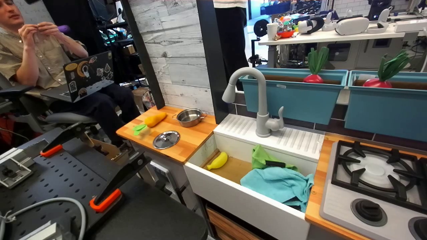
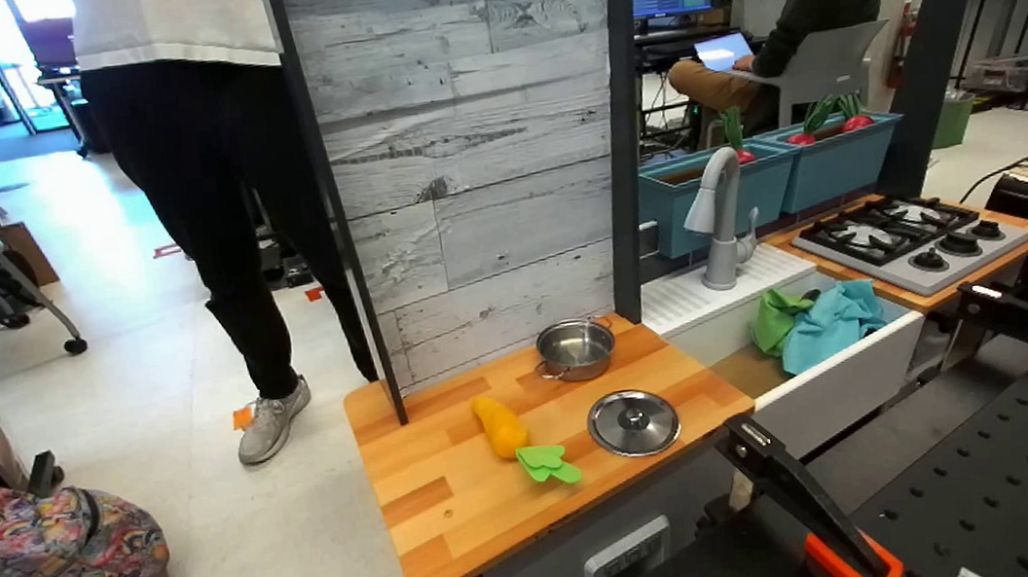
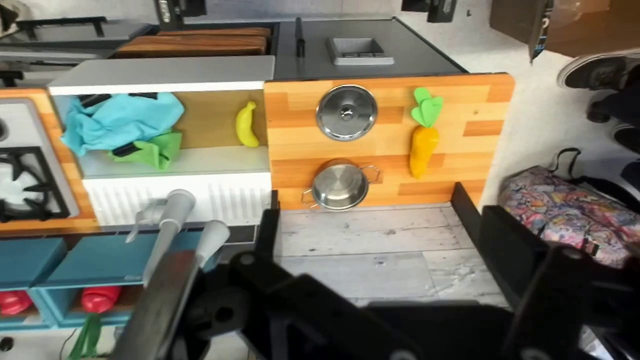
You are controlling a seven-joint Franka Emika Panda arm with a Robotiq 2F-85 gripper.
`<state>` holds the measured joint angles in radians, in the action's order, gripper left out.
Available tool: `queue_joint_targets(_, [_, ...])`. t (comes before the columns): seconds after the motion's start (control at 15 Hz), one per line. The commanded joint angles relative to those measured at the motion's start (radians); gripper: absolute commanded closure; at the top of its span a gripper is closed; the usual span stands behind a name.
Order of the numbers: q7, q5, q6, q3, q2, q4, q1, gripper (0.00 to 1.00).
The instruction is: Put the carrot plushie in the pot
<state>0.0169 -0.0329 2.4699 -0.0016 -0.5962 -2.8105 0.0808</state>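
Note:
The orange carrot plushie with green leaves lies on the wooden counter, in both exterior views (image 1: 155, 119) (image 2: 501, 427) and the wrist view (image 3: 423, 149). The shiny silver pot (image 1: 189, 118) stands upright on the same counter by the wall panel, apart from the carrot. It also shows in an exterior view (image 2: 576, 350) and the wrist view (image 3: 340, 187), where its inside looks empty. My gripper (image 3: 385, 214) is open with nothing between its fingers, seen from high above the counter in the wrist view. The gripper does not show in either exterior view.
A metal lid (image 1: 166, 139) lies on the counter (image 2: 447, 542) near the pot. The white sink (image 1: 247, 205) holds a yellow banana (image 1: 218, 161) and blue and green cloths (image 1: 277, 183). A grey faucet (image 1: 262, 96) and a wall panel (image 2: 468, 157) rise behind.

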Motion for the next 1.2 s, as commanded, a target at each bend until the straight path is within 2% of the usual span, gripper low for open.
queue_joint_targets(0.0, [0.028,-0.089,0.191,0.037,0.226,0.001,0.07,0.0])
queue_joint_targets(0.47, [0.119,-0.199,0.532,0.137,0.696,-0.001,0.137,0.0])
queue_joint_targets(0.67, [0.136,-0.282,0.676,0.218,0.911,0.037,0.109,0.0])
queue_joint_targets(0.73, [0.144,-0.203,0.574,0.18,0.781,0.008,0.111,0.0])
queue_joint_targets(0.87, [0.152,-0.198,0.597,0.187,0.849,0.027,0.113,0.0])
queue_joint_targets(1.13, [0.152,-0.199,0.59,0.186,0.816,0.029,0.107,0.0])
